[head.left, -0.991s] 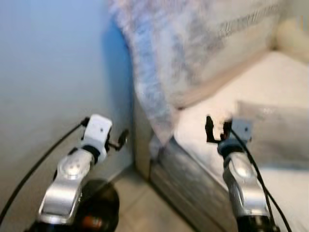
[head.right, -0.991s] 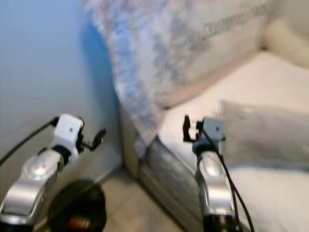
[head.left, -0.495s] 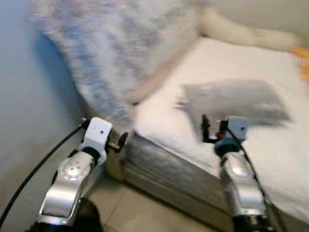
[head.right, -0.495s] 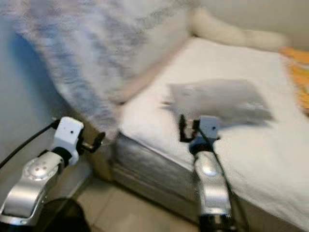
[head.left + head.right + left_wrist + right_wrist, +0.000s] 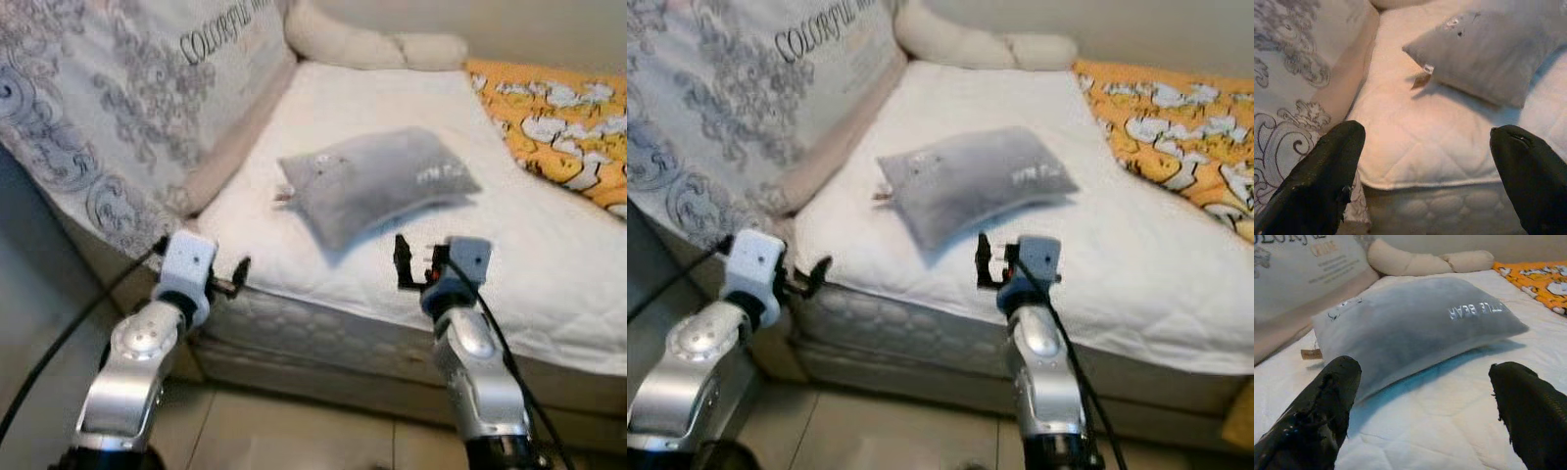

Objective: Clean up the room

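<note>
Both claws are raised in front of the bed with fingers spread and nothing between them: the left claw (image 5: 238,277) sits at lower left of the left eye view, at the mattress corner, and the right claw (image 5: 411,266) at lower centre, over the near edge of the mattress. Largest item observed is the bed (image 5: 549,245), a white quilted mattress running from the centre to the right edge of the frame, its padded side panel facing the camera along the bottom. A large patterned cushion (image 5: 118,108) with grey scrollwork and printed lettering leans against the bed's head end at upper left. An orange cover with white figures (image 5: 554,122) lies at upper right. A cream bolster (image 5: 367,44) rests along the far edge at top centre. The grey pillow (image 5: 377,181) lies flat on the mattress at centre frame, apart from both claws, just beyond the right claw; in the right wrist view it reads "LITTLE BEAR" (image 5: 1481,309) in pale letters. A small tan tag (image 5: 1311,353) hangs from the pillow's corner nearest the patterned cushion. Tiled floor (image 5: 294,436) shows along the bottom edge.
</note>
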Tool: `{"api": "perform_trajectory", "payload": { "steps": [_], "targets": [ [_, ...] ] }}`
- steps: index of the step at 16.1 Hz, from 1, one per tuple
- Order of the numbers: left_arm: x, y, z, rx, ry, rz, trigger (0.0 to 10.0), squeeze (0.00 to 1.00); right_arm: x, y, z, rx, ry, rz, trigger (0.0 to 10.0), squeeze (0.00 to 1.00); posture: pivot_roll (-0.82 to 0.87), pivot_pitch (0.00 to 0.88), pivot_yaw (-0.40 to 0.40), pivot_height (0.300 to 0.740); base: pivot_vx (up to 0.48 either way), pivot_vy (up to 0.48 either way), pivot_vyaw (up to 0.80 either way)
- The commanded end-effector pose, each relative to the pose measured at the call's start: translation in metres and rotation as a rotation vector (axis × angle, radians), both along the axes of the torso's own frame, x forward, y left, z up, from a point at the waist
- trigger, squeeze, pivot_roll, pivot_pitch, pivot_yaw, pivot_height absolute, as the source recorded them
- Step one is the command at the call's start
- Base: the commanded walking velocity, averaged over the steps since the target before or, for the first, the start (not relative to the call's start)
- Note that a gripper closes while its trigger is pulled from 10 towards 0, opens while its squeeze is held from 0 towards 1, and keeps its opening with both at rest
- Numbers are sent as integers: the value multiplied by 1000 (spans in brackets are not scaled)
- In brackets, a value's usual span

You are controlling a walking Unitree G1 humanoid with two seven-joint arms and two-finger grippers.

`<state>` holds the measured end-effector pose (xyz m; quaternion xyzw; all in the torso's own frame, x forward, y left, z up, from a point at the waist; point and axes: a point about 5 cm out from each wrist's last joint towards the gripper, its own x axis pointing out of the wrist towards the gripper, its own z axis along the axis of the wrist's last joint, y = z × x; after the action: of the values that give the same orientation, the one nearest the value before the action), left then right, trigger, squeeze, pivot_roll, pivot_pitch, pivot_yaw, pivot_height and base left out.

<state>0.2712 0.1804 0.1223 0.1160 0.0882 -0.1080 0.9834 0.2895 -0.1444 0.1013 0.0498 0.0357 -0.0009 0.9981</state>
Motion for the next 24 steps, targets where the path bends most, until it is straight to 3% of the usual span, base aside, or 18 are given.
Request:
{"api": "perform_trajectory", "payload": {
  "steps": [1, 5, 7, 12, 24],
  "targets": [
    [1, 0, 1, -7, -9, 4, 10000, 0, 2, 2, 5, -27, -4, 18, 10000, 0, 140, 0, -5, 740, 0, 0, 0],
    [1, 2, 4, -8, -23, 10, 10000, 0, 3, 11, 5, -60, 2, 61, 10000, 0, 152, 0, -5, 740, 60, 0, 0],
    [3, 6, 4, -8, -27, 25, 10000, 0, 3, 15, 1, -30, 33, 107, 10000, 0, 149, 0, -5, 740, 120, 0, 0],
    [4, 5, 4, -10, -33, 25, 10000, 0, 3, 7, 1, -25, 33, 60, 10000, 0, 160, 0, -13, 740, 195, 0, 0],
    [4, 4, 4, -14, -35, 20, 10000, 0, 1, 11, -1, -19, 30, 84, 10000, 0, 157, 0, -11, 740, 277, 0, -133]
  ]
}}
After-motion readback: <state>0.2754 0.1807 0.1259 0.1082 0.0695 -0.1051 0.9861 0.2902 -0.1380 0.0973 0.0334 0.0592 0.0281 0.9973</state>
